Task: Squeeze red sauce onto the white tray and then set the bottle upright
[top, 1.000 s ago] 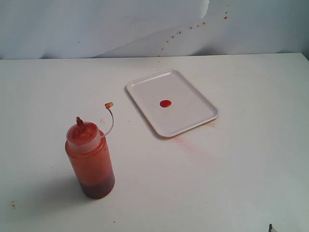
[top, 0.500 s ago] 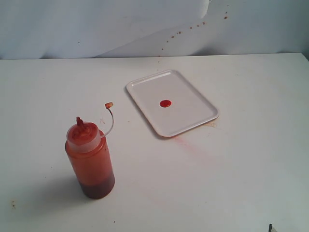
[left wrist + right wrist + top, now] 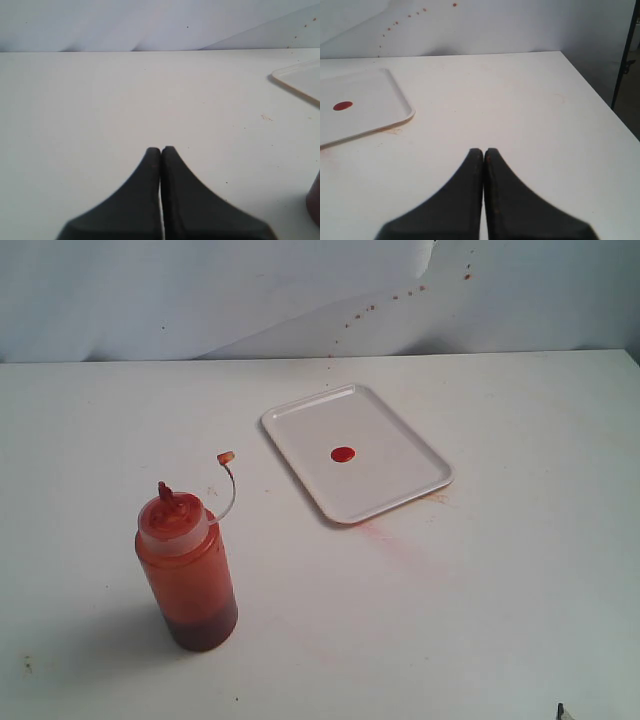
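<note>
One bottle point(image 3: 187, 570), one tray point(image 3: 390, 478), one sauce dot point(image 3: 343, 454).

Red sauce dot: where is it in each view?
Exterior: red sauce in the middle of the white tray.
Left wrist: not in it; only a white tray corner shows.
Right wrist: on the white tray, near the picture's edge.
Shared landmark: the white tray.

left pincer point(image 3: 161, 150) closed, right pincer point(image 3: 483, 151) closed
</note>
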`<act>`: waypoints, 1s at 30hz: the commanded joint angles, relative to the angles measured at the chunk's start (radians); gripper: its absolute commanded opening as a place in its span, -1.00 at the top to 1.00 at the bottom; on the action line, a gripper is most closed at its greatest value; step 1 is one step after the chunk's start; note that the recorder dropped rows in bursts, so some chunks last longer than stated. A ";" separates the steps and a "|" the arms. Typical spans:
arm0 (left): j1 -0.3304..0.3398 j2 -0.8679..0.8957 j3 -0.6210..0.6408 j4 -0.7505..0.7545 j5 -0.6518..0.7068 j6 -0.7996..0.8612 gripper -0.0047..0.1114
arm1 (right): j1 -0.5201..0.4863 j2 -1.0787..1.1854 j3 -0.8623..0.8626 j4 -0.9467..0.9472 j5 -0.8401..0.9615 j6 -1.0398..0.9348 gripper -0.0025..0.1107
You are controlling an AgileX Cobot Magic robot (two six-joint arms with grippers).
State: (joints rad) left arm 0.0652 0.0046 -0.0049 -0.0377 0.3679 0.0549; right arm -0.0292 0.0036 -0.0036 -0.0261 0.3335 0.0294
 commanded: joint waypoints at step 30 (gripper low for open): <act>-0.039 -0.005 0.005 -0.004 -0.010 0.005 0.92 | -0.007 -0.004 0.004 -0.005 0.000 0.003 0.96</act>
State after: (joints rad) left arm 0.0561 0.0046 -0.0049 -0.0377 0.3679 0.0549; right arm -0.0292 0.0036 -0.0036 -0.0261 0.3335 0.0294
